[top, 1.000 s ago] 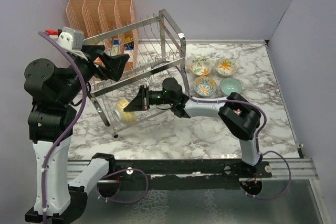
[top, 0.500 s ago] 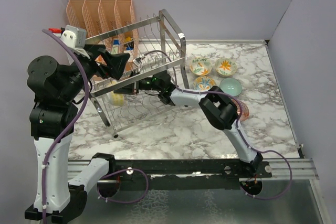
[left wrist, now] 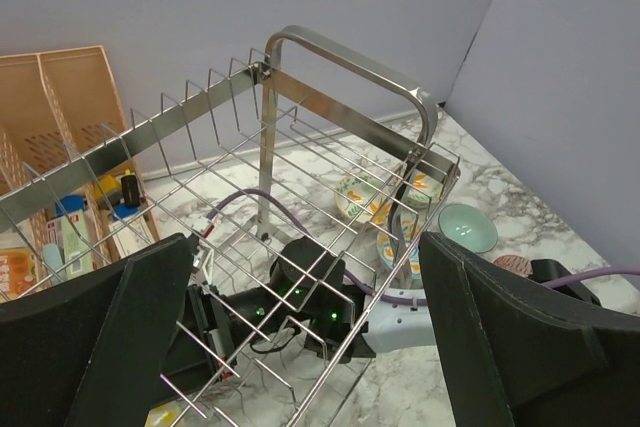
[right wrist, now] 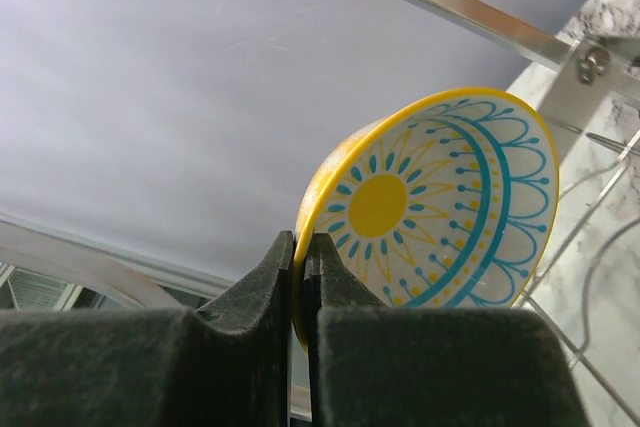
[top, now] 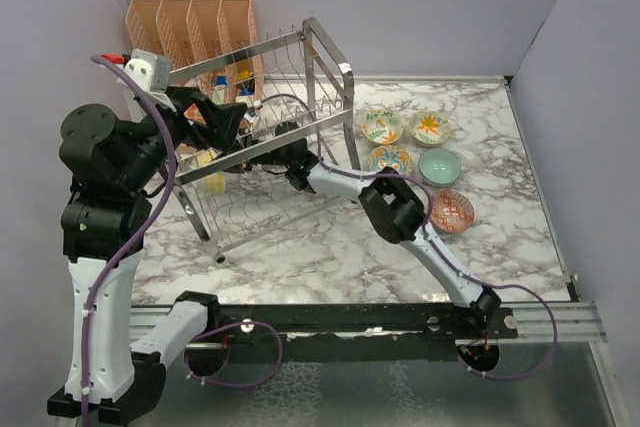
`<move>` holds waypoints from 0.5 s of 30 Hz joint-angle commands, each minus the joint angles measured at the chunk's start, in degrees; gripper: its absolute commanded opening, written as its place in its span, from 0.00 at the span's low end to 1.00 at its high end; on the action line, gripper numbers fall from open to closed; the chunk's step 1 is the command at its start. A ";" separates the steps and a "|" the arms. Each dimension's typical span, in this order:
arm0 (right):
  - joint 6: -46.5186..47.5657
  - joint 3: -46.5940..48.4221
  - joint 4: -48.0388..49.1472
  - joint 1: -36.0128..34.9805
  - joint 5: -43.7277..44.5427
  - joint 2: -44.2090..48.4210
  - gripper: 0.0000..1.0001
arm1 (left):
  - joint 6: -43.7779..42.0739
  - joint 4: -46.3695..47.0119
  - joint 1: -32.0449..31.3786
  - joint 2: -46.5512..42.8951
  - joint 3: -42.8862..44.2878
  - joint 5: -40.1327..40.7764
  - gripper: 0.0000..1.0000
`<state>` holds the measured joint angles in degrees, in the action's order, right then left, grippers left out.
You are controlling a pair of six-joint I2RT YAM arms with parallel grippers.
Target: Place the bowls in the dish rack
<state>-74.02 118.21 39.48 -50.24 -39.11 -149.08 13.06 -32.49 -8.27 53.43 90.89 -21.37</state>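
Inside the two-tier chrome wire dish rack: right claw, clamped on the rim of a yellow ceramic bowl with a teal-and-yellow sunburst pattern, which I see held on edge among the wires. Over the rack's upper wires: left claw, fingers wide apart. On the white marble bench, right of the rack: green-leaf bowl, orange-flower bowl, blue-yellow bowl, plain teal bowl, red-orange bowl. Behind the rack: peach plastic organizer.
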 commanded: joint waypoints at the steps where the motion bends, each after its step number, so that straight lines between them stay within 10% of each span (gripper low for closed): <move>1: -1.58 5.21 2.11 -0.01 -2.03 -3.18 0.01 | -1.13 -0.28 -0.34 -0.58 -0.34 1.45 0.99; 15: -0.89 9.22 -0.84 -0.04 -2.66 -8.29 0.01 | -2.00 -0.56 -0.69 -1.56 -1.10 1.92 0.99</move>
<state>-74.94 125.29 38.46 -50.24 -40.42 -155.09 11.99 -32.84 -8.49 52.82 90.24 -20.88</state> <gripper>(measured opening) 0.047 0.992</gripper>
